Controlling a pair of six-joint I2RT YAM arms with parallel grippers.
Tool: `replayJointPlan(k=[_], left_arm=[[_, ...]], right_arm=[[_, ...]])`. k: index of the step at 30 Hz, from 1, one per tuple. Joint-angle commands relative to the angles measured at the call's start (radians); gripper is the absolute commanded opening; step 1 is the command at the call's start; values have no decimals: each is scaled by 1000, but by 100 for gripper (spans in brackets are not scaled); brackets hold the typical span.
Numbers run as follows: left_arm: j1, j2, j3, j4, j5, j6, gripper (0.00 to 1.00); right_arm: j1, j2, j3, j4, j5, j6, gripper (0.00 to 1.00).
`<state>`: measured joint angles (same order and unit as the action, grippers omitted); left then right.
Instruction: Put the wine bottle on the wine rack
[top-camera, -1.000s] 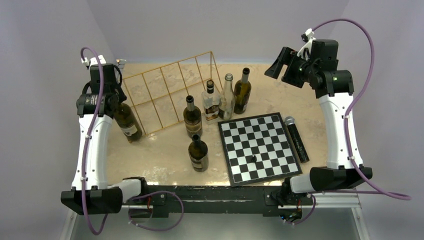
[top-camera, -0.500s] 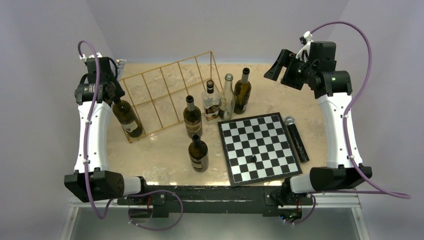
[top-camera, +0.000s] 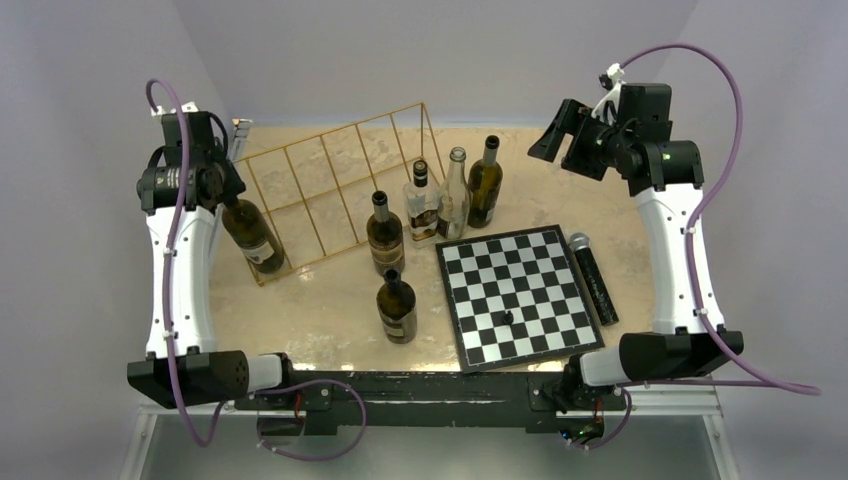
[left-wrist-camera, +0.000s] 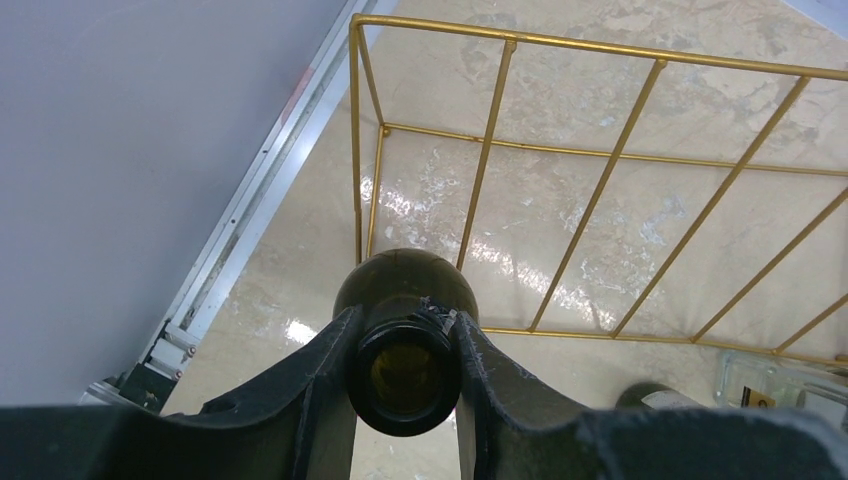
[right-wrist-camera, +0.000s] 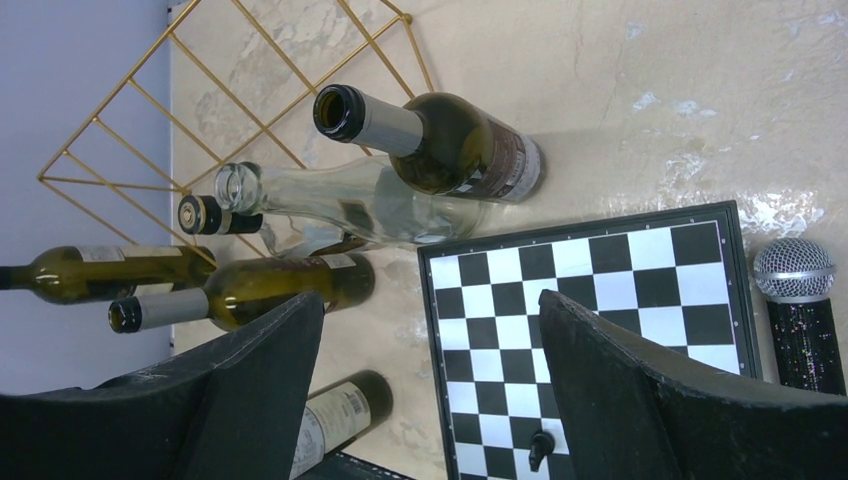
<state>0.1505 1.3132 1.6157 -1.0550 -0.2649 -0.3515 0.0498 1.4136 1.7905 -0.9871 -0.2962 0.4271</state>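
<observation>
My left claw (left-wrist-camera: 405, 372) is clamped on the neck of the dark green glass wine bottle (top-camera: 250, 233), just under its open mouth. The bottle hangs tilted at the left end of the thin gold wire wine rack (top-camera: 338, 187), which stands on the beige marbled counter (top-camera: 320, 310). Whether the bottle's base touches the counter I cannot tell. My right claw (right-wrist-camera: 425, 310) is held high, jaws spread wide, gripping nothing.

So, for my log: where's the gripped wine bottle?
Top view, far left: the wine bottle is held by its neck in the left end effector, at the left end of the wine rack.
</observation>
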Motion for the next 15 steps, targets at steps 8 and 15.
replayJointPlan(k=[8,15], left_arm=[[7,-148,-43,47,38,-2,0],[7,-152,-92,73,-10,9,0]], right_arm=[[-6,13,1,20,-47,30,82],[-8,12,-3,22,-58,36,82]])
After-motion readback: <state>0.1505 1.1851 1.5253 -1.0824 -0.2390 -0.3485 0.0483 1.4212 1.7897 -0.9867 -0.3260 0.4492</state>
